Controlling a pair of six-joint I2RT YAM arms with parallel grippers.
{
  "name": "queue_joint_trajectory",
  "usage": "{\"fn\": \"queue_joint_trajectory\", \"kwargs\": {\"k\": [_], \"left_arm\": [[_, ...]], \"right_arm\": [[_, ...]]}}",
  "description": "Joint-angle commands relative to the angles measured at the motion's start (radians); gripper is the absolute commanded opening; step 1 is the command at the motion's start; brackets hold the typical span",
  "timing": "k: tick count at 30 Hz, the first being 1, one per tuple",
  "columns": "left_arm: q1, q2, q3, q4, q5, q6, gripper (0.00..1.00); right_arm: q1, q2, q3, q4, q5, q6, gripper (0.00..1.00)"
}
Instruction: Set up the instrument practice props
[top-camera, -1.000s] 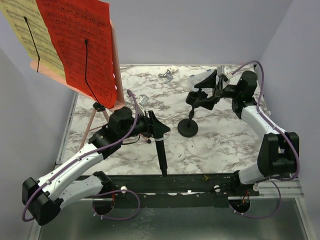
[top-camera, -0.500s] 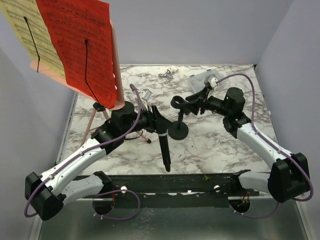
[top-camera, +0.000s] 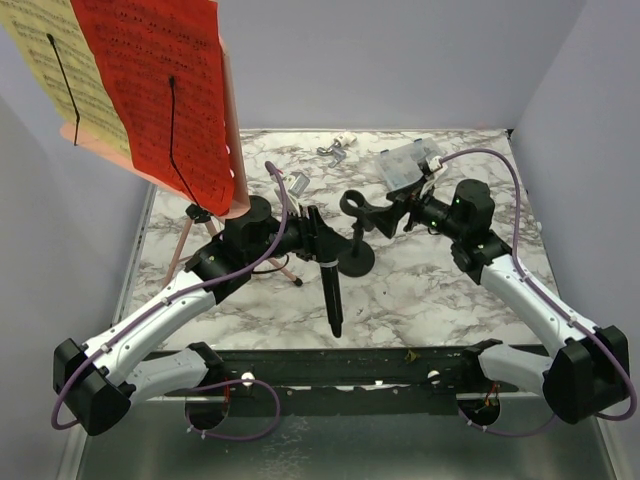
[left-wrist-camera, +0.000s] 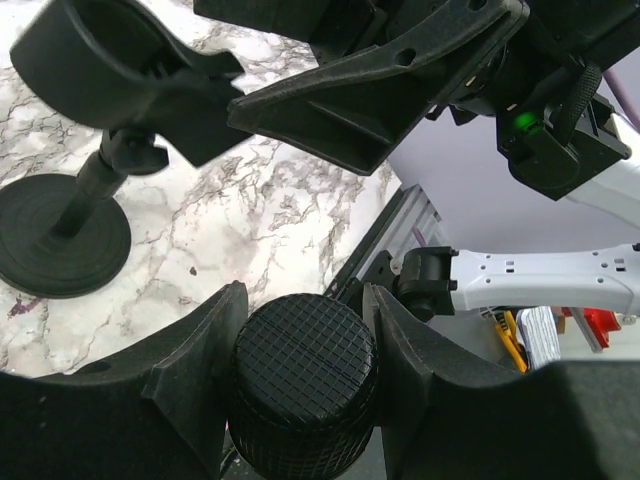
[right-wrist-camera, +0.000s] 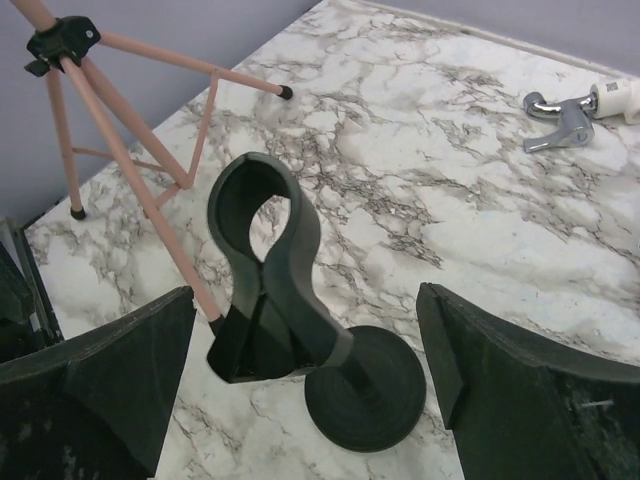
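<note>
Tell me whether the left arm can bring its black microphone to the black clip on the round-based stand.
Probably yes: the left tool, gripping the black microphone, sits beside the black clip with nothing between. The open right tool flanks the clip, possibly crowding it.

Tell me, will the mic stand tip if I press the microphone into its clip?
Probably not: the short mic stand has its clip over a wide round base. It may slide on the smooth table. The open right gripper flanking it could brace it.
</note>
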Motion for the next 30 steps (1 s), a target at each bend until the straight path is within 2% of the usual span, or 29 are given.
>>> {"fn": "queue_joint_trajectory", "kwargs": {"k": [1, 9, 21, 30], "left_arm": [[0.005, -0.020, 0.020, 0.032, 0.024, 0.007, 0.00], [0.005, -0.055, -0.037, 0.032, 0.000, -0.004, 0.00], [0.006, -0.072, -0.104, 0.043, -0.039, -0.004, 0.00], [0.006, -0.087, -0.151, 0.054, -0.042, -0.016, 0.00]], "right_arm": [[0.001, 0.003, 0.022, -0.003, -0.078, -0.051, 1.00], [0.012, 0.039, -0.030, 0.138, -0.192, -0.117, 1.00], [0.085, 0.068, -0.081, 0.172, -0.001, -0.176, 0.99], [0.102, 0.076, -0.122, 0.247, 0.049, -0.176, 0.85]]}}
